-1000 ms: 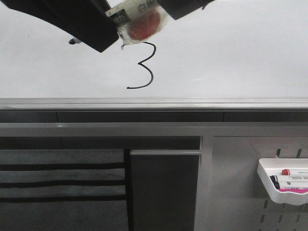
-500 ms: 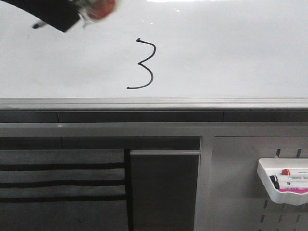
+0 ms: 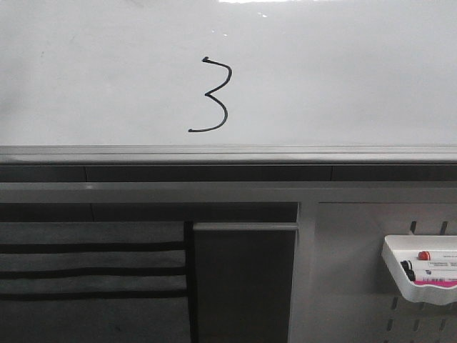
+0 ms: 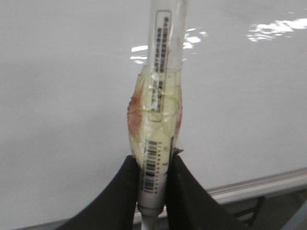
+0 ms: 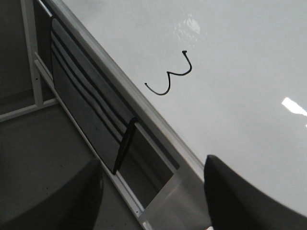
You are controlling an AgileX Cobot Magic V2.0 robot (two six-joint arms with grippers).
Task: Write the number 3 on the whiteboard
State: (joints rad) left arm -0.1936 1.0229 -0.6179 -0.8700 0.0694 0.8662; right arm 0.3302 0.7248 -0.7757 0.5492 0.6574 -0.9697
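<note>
A glossy white whiteboard [image 3: 343, 78] fills the upper half of the front view, its grey metal bottom rail [image 3: 228, 153] running the full width; below it sits grey framing, a dark slatted panel [image 3: 93, 271] at lower left and a perforated panel [image 3: 357, 271] at lower right carrying a white tray [image 3: 403, 282] of markers.

The number 3 [image 3: 216, 96] stands on the board in thin black line, just above the rail and left of centre — angular at the top, long tail curling to the lower left; the right wrist view shows the same digit [image 5: 170, 75] on the board surface.

No arm appears in the front view. In the left wrist view the left gripper [image 4: 153, 191] is clamped on a marker [image 4: 160, 96], its barrel wrapped in yellowish tape and bearing barcode labels, the board behind it. The right gripper [image 5: 153, 206] holds nothing; its dark fingers [image 5: 240, 196] stand wide apart.
</note>
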